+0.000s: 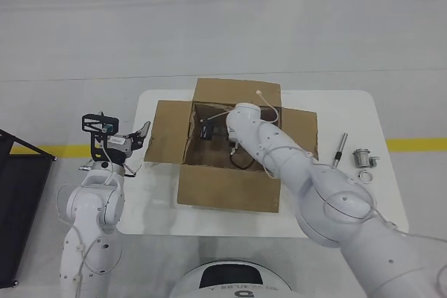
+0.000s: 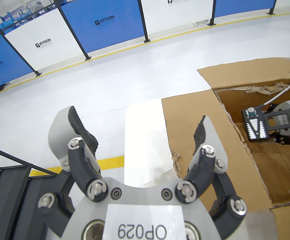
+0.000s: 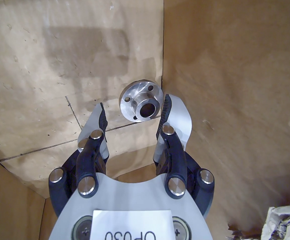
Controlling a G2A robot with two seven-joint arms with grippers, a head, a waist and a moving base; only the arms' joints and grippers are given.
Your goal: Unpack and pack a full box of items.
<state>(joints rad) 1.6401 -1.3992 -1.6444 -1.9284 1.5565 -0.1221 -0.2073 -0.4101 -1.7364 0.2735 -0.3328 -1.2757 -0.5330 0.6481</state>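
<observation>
An open cardboard box (image 1: 227, 186) stands in the middle of the white table (image 1: 335, 104), flaps spread. My right arm reaches down into it; its gripper (image 3: 134, 112) is open, fingers on either side of a round metal flange (image 3: 141, 104) lying on the box floor near a corner, not closed on it. My left gripper (image 2: 137, 126) is open and holds nothing; it hangs off the table's left end (image 1: 138, 135), beside the box's left flap (image 2: 185, 131). From the left wrist view the right wrist (image 2: 272, 123) shows inside the box.
On the table right of the box lie a thin metal rod (image 1: 340, 149), a small metal cylinder part (image 1: 363, 158) and a ring (image 1: 365, 176). The box's cardboard edge is torn. A black rack (image 1: 7, 201) stands left of the table.
</observation>
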